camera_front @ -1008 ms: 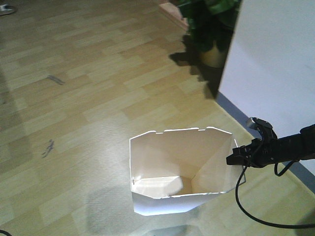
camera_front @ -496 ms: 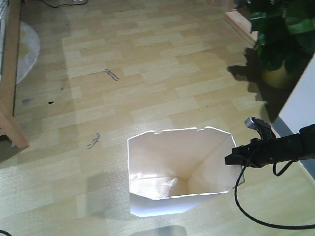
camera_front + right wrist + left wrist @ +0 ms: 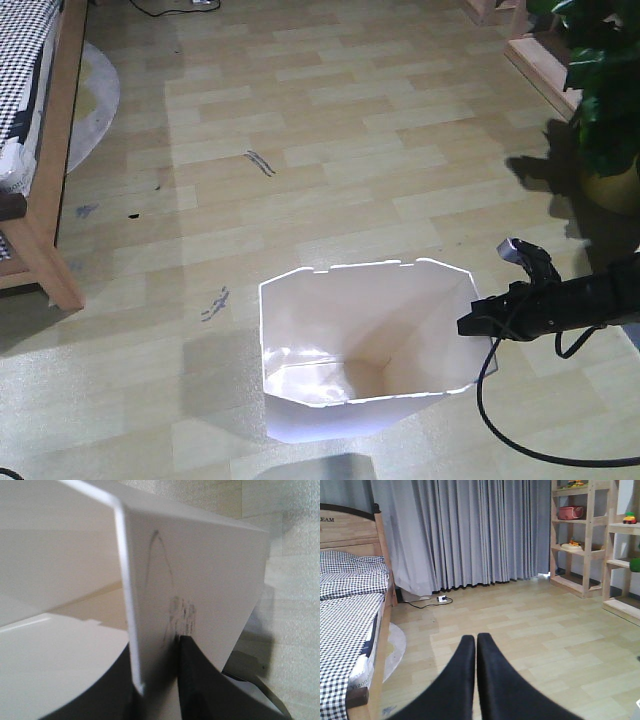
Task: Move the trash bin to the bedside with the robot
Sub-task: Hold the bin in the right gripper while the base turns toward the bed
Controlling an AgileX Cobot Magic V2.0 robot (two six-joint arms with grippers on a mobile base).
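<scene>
The white trash bin (image 3: 312,412) hangs above the wood floor low in the front view, its angular notched rim open to the top. My right gripper (image 3: 467,326), on a slim black arm reaching in from the right, is shut on the bin's right wall. The right wrist view shows that thin wall (image 3: 210,565) pinched between the two black fingers of the right gripper (image 3: 159,652). The bed (image 3: 45,170), wooden-framed with checkered bedding, lies at the left edge, well away from the bin. My left gripper (image 3: 476,638) hangs shut and empty above bare floor, beside the bed (image 3: 350,605).
A potted plant (image 3: 605,90) stands at the far right. A round pale rug (image 3: 95,90) lies by the bed. Grey curtains (image 3: 470,530), wooden shelves (image 3: 580,535) and a power strip (image 3: 441,598) line the far wall. A black cable (image 3: 487,405) loops under my right arm.
The front view has swung across the room: the bed has come in at the left and the plant has slid right. The bin and my right gripper keep their places in the frame.
</scene>
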